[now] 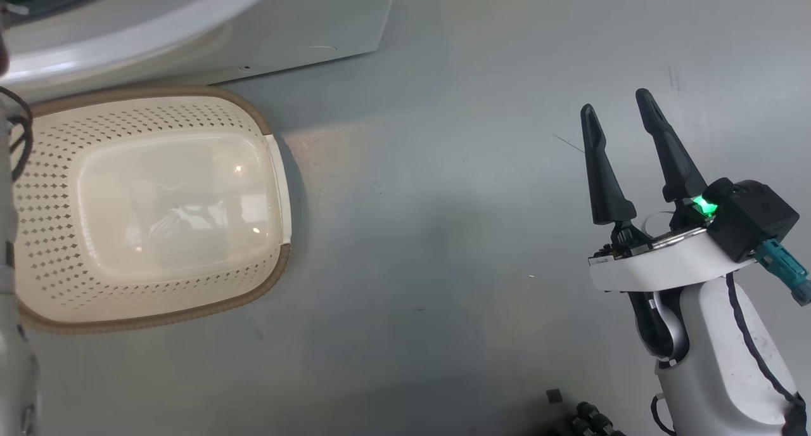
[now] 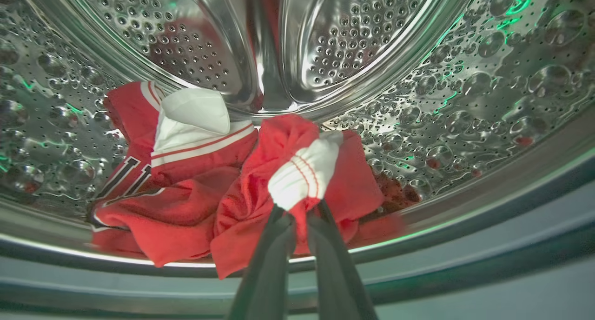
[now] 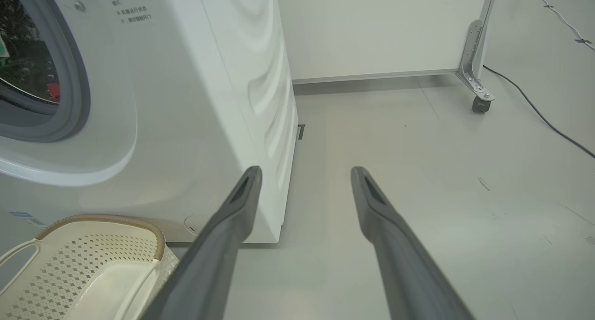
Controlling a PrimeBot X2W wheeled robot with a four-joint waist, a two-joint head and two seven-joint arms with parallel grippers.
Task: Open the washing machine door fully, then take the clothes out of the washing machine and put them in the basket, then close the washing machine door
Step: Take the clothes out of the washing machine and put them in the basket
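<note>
Clothes, bright red sports garments with white trim (image 2: 186,208), lie in the perforated steel drum (image 2: 465,101); left gripper (image 2: 300,210) pinches one white-cuffed piece; right gripper (image 1: 614,103) hangs spread, empty; cream perforated plastic basket (image 1: 51,170) holds nothing; unloading looks barely begun, door closing remains.

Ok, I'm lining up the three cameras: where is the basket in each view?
Head view: the basket, left side, on the floor below the washing machine.
Right wrist view: basket at bottom left, before the washer's front.
Left wrist view: looks into the drum at the clothes.
Shared landmark: the washing machine's white front.
</note>
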